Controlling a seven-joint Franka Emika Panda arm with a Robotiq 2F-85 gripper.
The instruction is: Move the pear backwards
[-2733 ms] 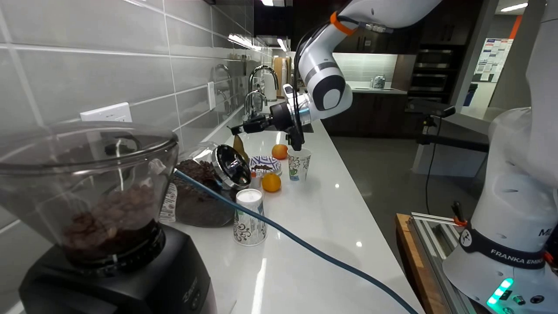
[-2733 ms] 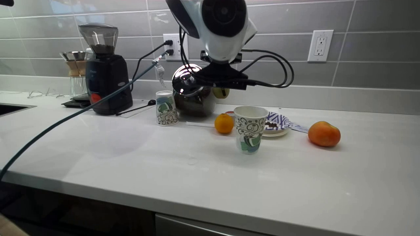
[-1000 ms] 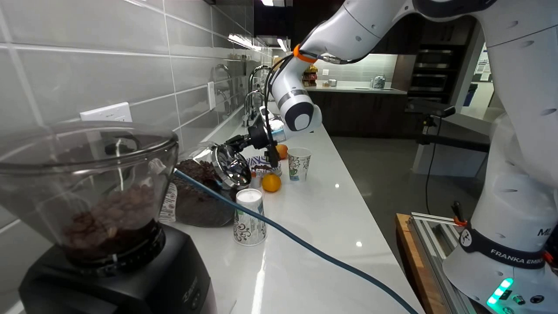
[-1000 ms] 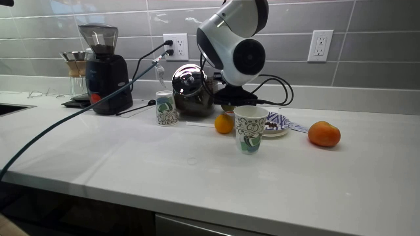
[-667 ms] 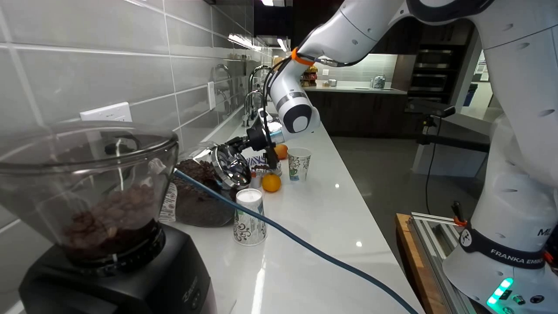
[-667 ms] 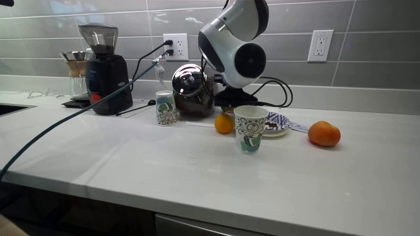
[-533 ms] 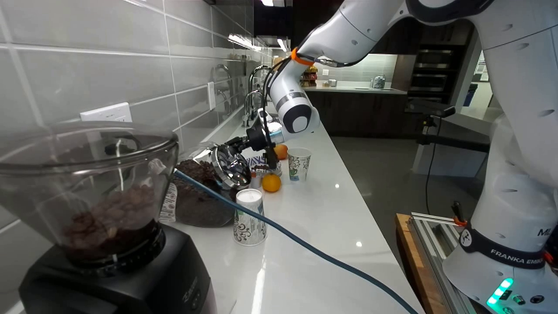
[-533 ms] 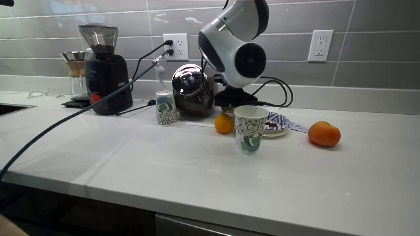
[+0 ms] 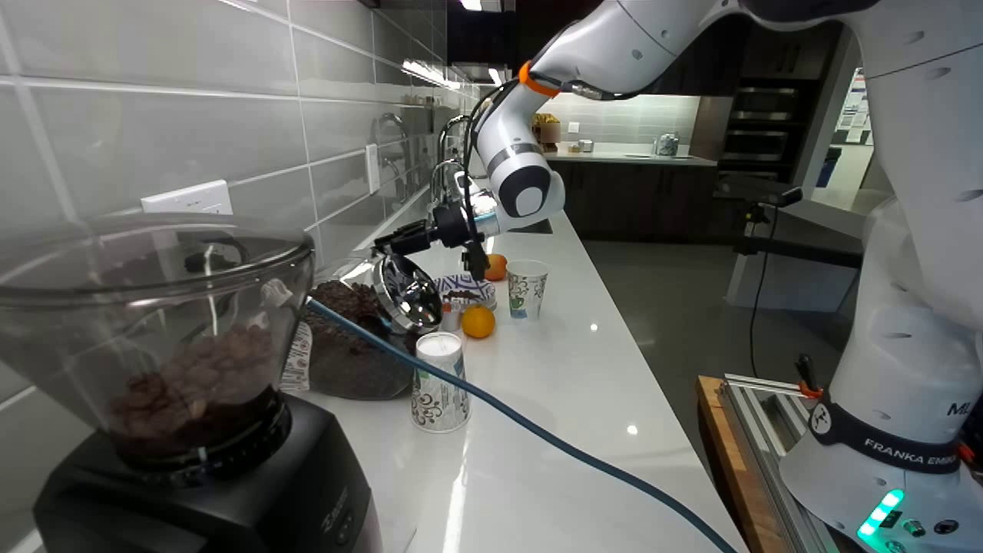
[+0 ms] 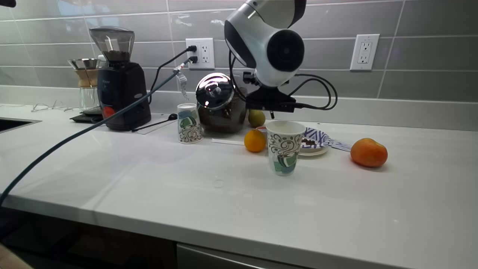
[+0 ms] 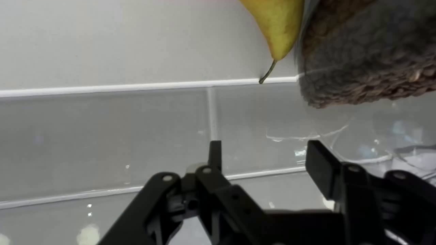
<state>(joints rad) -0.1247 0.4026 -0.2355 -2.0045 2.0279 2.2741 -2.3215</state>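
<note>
In an exterior view, a white paper cup with dark swirls and green print [image 10: 285, 151] stands on the white desk [image 10: 179, 198]. Behind it sits a small round orange fruit [image 10: 255, 141]. Farther back hangs the black gripper [image 11: 264, 154] — spread wide in the wrist view. The tapering yellow-green pear [image 10: 256, 118], outside its grip, rests near the grey tiled wall [image 10: 328, 54] — just beside the clear jar of brown beans [image 10: 224, 121].

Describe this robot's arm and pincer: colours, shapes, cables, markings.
The arm is white and rounded, with dark joint caps, an orange band and black cables. A black strap on its base reads FRANKA; green lights glow below it. The pincer is black, with two jointed fingers.
</note>
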